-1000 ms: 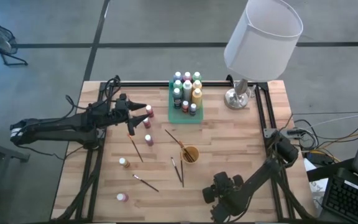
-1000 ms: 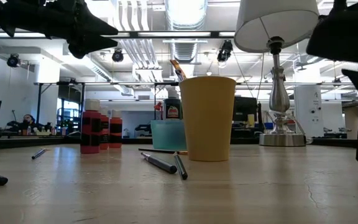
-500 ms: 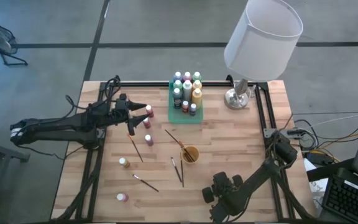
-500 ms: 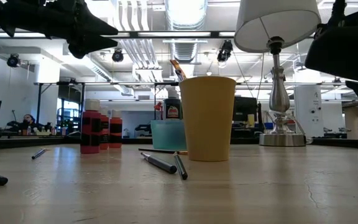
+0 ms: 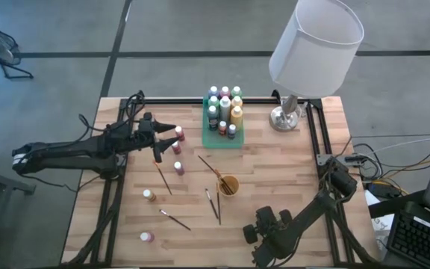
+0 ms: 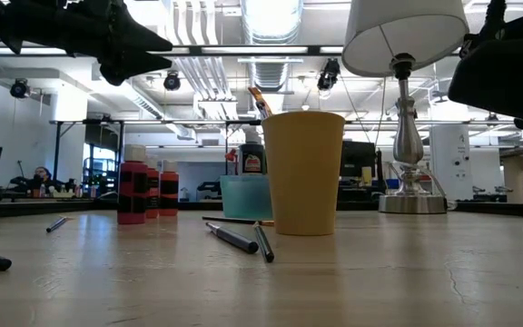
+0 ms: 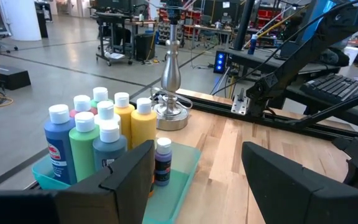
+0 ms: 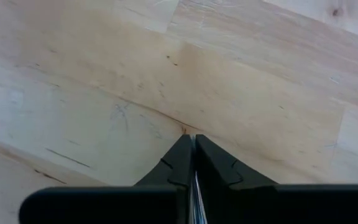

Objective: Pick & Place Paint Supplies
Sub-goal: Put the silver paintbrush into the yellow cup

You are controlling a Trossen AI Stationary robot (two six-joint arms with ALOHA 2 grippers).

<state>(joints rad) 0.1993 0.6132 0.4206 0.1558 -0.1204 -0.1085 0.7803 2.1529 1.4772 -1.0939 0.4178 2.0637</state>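
High view: left gripper (image 5: pixel 176 130) is held open beside red bottles (image 5: pixel 179 134), near the translucent green tray (image 5: pixel 207 139) of capped paint bottles (image 5: pixel 225 104). Thin dark-handled brushes (image 5: pixel 163 178) are scattered on the wooden table (image 5: pixel 290 164).

Right wrist view: right gripper (image 8: pixel 192 144) is seen closed, empty, over bare wood.

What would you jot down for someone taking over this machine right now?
Left claw: open, empty, hovering by the loose bottles left of the tray.
Right claw: shut, empty, low over bare table at the near edge.
Done: about ten bottles stand in the tray; a few brushes lean in the cup.
Left: several small bottles and several brushes still lie on the table.
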